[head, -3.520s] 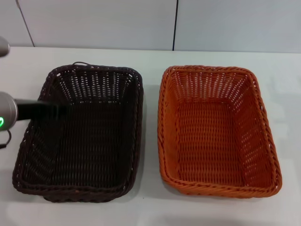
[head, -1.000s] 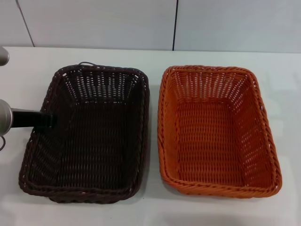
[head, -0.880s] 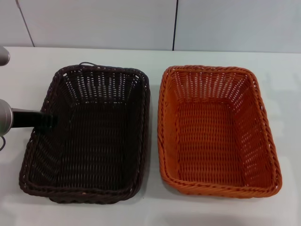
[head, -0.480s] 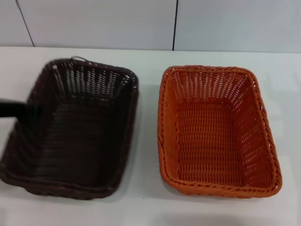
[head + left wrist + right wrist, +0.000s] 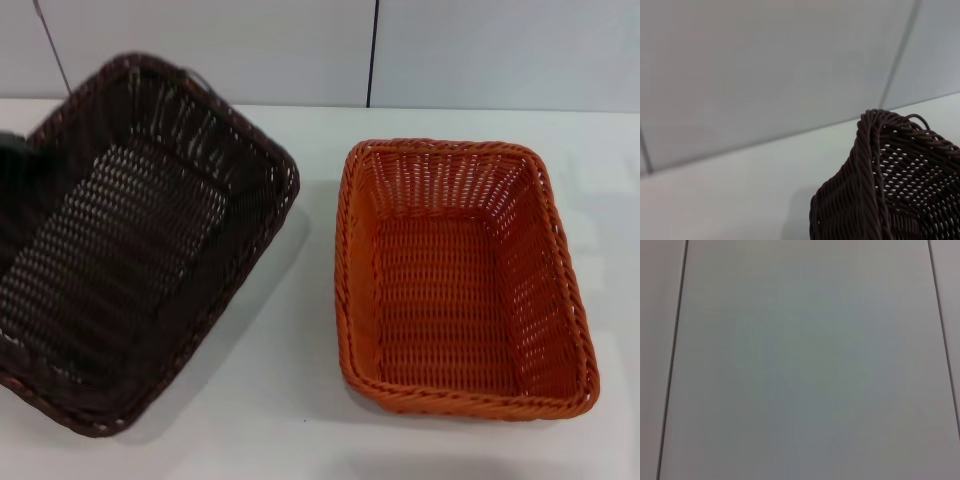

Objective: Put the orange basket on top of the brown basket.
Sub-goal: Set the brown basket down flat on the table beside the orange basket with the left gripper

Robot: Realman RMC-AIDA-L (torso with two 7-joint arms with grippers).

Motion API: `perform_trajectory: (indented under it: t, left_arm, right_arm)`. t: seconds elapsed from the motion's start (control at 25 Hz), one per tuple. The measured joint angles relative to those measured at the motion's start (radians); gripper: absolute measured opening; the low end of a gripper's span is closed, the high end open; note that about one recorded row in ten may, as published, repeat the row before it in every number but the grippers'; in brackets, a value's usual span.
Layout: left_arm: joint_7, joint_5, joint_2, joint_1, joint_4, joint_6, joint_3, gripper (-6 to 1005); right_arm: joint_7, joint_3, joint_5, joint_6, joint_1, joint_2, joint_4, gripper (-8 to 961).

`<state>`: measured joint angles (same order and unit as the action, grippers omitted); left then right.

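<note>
In the head view the brown basket (image 5: 130, 250) was tilted up at the table's left, apart from the orange basket (image 5: 460, 275) lying flat on the right. The left wrist view showed only part of it, so probably the left gripper held it, though whether clamped could not be told. The right wrist view showed only wall; the brown basket should first lie flat.

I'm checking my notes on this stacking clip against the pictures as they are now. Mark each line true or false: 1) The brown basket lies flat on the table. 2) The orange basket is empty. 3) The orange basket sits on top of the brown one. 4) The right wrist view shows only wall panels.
1) False. The brown basket is tilted, its left side raised off the table.
2) True. The orange basket holds nothing.
3) False. The two baskets are apart, side by side, the orange one to the right.
4) True. Only pale wall panels show there.
</note>
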<state>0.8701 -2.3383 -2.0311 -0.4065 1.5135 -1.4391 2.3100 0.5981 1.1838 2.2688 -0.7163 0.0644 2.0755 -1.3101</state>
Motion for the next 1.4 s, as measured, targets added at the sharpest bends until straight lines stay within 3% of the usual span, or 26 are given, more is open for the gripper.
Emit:
perform_trajectory:
  t: [0.08,0.12,0.16,0.2,0.24,0.32,0.56,0.76,1.0,1.16,1.4]
  left_arm:
    - [0.038,0.014,0.012,-0.023,-0.007,-0.042,0.038,191]
    - [0.07,0.027,0.025,-0.043,-0.013,-0.076,0.066,191]
    - [0.112,0.051,0.056,-0.07,-0.022,-0.117,0.1,191]
    - [0.112,0.051,0.056,-0.07,-0.022,-0.117,0.1,191]
    - [0.139,0.066,0.077,-0.081,-0.03,-0.134,0.109,191]
    - [0.196,0.086,0.113,-0.097,-0.054,-0.16,0.107,191]
    - [0.407,0.064,0.182,-0.147,-0.154,-0.237,0.057,191]
    - [0.579,0.053,0.204,-0.188,-0.211,-0.348,0.044,191]
    - [0.725,0.051,0.203,-0.226,-0.237,-0.417,0.039,191]
    - [0.758,0.05,0.196,-0.252,-0.279,-0.416,-0.013,191]
    - [0.762,0.027,0.156,-0.274,-0.314,-0.364,-0.102,191]
  right_arm:
    - [0.0,0.001,-0.001,0.0,0.0,0.0,-0.001,779]
    - [0.0,0.002,-0.001,-0.001,0.0,0.0,-0.001,779]
    - [0.0,0.003,-0.002,-0.002,0.0,0.001,0.001,779]
    - [0.0,0.003,-0.002,-0.002,0.0,0.001,0.001,779]
    - [0.0,0.005,-0.003,-0.002,0.0,0.002,0.003,778]
    - [0.0,0.007,-0.004,-0.003,-0.001,0.002,0.009,778]
    - [-0.004,-0.002,-0.005,-0.053,-0.025,0.002,0.035,779]
    - [-0.007,-0.005,-0.005,-0.054,-0.057,0.003,0.025,777]
    - [-0.008,-0.015,-0.008,-0.061,-0.083,0.003,0.004,778]
    - [-0.008,-0.021,-0.008,-0.07,-0.096,0.003,-0.007,778]
    - [-0.009,-0.027,-0.008,-0.081,-0.101,0.003,-0.015,779]
